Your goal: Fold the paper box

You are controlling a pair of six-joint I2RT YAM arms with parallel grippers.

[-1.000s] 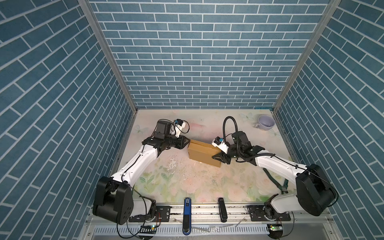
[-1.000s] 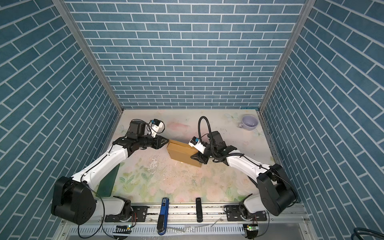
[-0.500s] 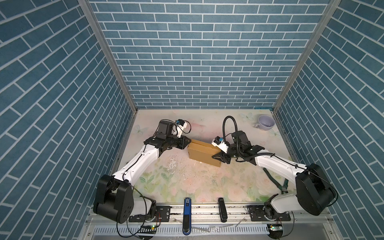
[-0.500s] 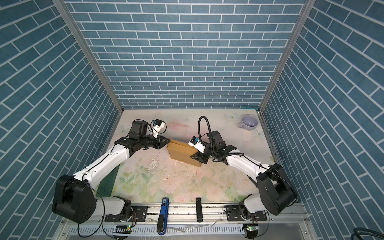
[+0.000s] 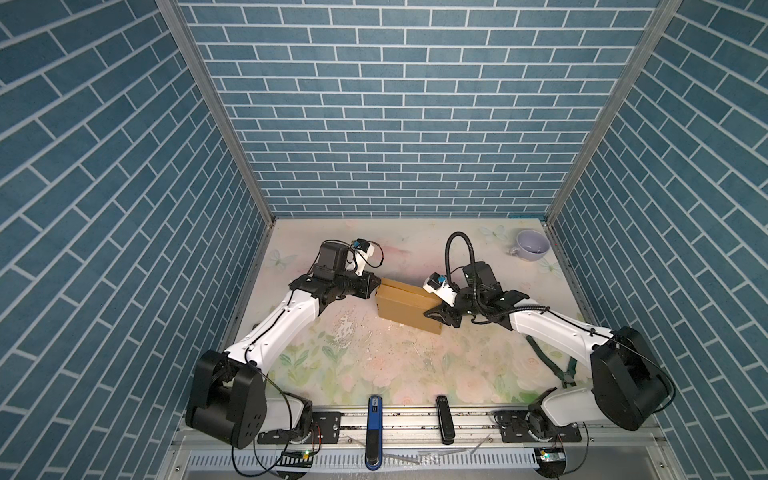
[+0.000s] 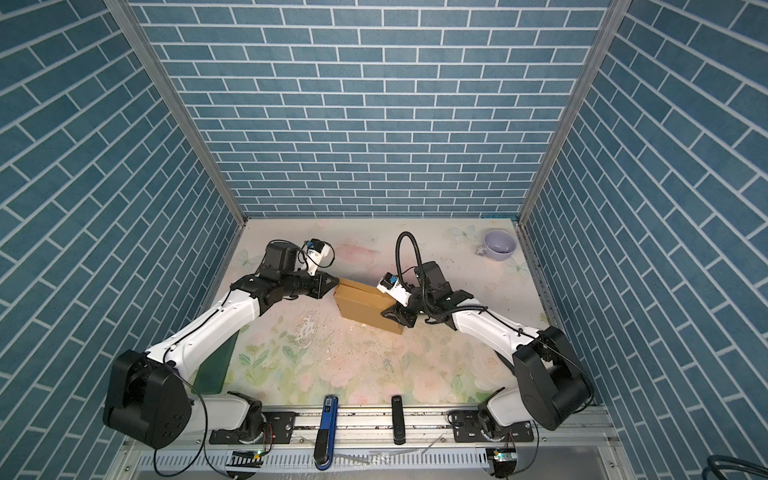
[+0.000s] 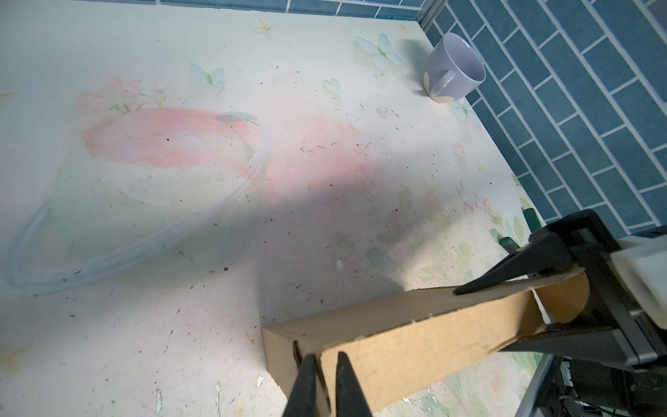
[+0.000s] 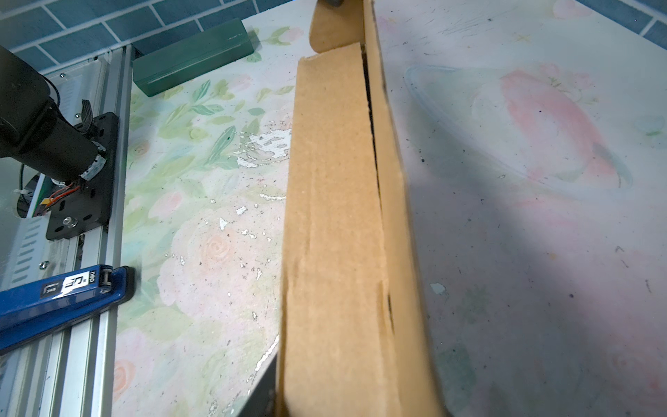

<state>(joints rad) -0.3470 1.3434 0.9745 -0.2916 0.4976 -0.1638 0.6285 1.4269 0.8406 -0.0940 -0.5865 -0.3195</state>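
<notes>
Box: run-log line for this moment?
box: lid down, end tab out | left fingers: pinching one corner | right fingers: clamped across opposite end | mug: untouched, far corner

The paper box (image 5: 409, 305) is blocking the desk's (image 5: 374, 365) middle; a mug (image 5: 532, 245) is occupying its far right corner.
</notes>
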